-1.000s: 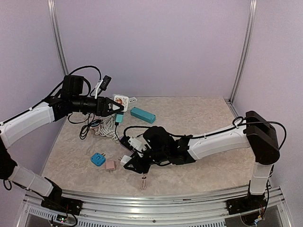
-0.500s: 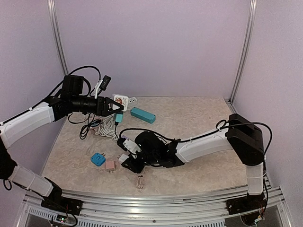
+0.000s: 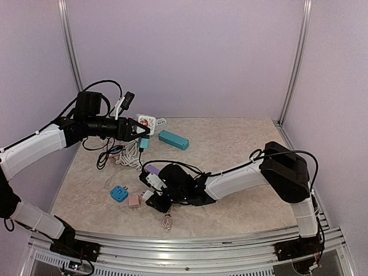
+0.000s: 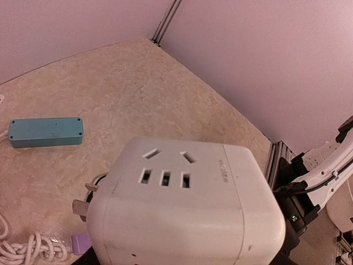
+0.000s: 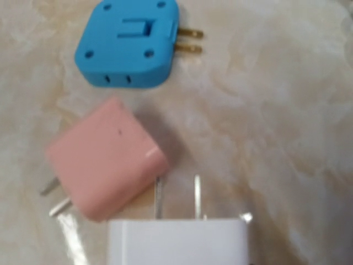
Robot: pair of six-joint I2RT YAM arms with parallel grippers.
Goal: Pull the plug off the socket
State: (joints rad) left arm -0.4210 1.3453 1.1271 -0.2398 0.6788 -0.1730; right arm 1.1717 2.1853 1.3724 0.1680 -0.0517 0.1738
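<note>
**Already unplugged: plug (image 5: 176, 243) and socket (image 4: 182, 204) well apart**

Top: shows left jaws clamped on socket, raised at back-left; right jaws pinching plug, low over worktop (image 3: 247, 144) front.
Left wrist: shows socket close up, slots facing camera.
Right wrist: shows plug prongs bare, just beside pink adapter (image 5: 105, 157); blue adapter (image 5: 129, 44) beyond.

Right tool (image 3: 151, 194) and white plug (image 5: 176, 243) further left, now seemingly just beside pink adapter (image 5: 105, 160).
</note>
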